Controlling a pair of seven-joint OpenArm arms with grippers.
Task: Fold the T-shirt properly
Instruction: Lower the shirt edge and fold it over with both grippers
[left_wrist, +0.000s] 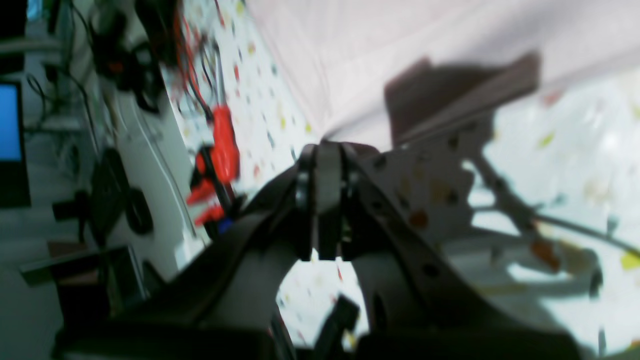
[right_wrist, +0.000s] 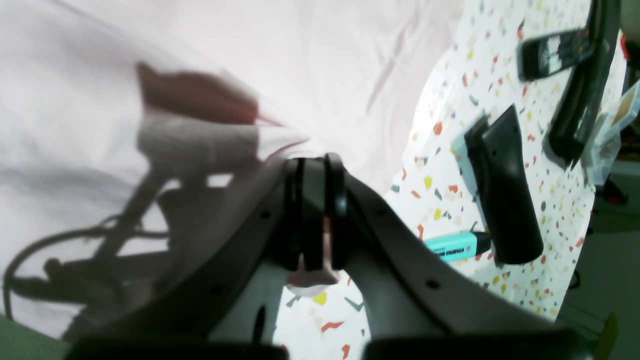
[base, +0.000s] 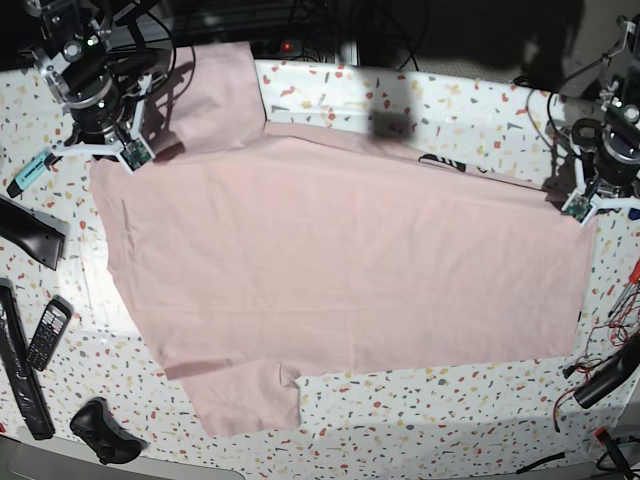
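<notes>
1. While both arms hold the far edge of the garment, the T-shirt lies spread plain side up across the middle of the speckled table, with a sliver of black lettering showing at its 1 o'clock edge in the base view.
2. Left gripper, at 3 o'clock in the base view: jaws closed on a corner of the pink cloth, as the left wrist view confirms, where fabric runs into the pinched tips of the gripper.
3. Right gripper, at 10 o'clock in the base view: jaws closed on the opposite corner; in the right wrist view a tuft of pink cloth shows between the pads of the gripper.
4. One sleeve lies at 11 o'clock, the other at 7 o'clock; the edge between the two grippers looks taut.
5. Bystanders at 9 o'clock: a turquoise highlighter and a black handset, both clear of the cloth.
6. Judged step: the first fold, with two corners gripped and the fold-over not yet made.
7. Next move, as a judgement: the right arm should stay nearly in place while the left draws its corner toward 12 o'clock to straighten the held edge, keeping equal height and tension so the cloth lands flat and aligned.
</notes>
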